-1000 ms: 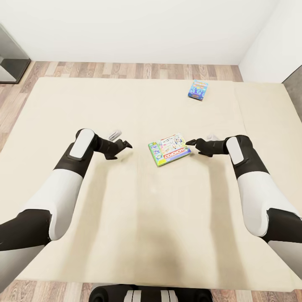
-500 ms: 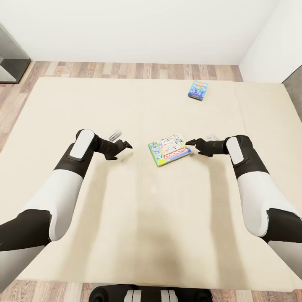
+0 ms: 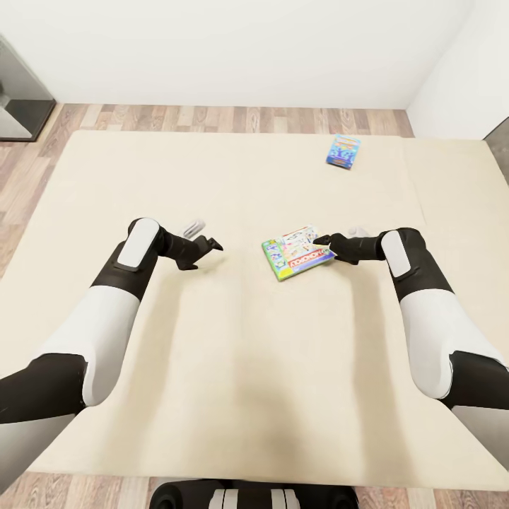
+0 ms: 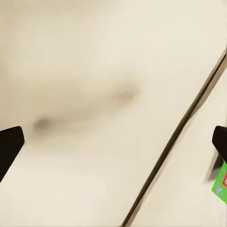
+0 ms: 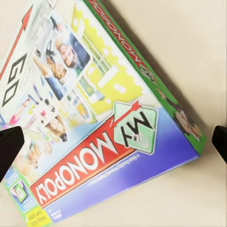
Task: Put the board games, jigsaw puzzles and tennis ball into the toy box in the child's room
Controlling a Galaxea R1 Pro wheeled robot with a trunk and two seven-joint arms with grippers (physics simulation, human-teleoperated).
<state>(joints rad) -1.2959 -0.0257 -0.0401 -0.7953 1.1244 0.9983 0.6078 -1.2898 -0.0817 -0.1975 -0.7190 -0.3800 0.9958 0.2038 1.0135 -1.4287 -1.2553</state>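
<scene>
Left gripper: I see it spread wide, empty, well left of the Monopoly box.
Monopoly box: flat on the bed, green-edged, long axis slanting toward my right arm.
Right gripper: jaws wide apart, tips over the box's right edge, nearest for the grasp.

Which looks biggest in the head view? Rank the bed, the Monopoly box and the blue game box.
1. bed
2. Monopoly box
3. blue game box, though it lies farther from the camera, which shrinks it.
</scene>
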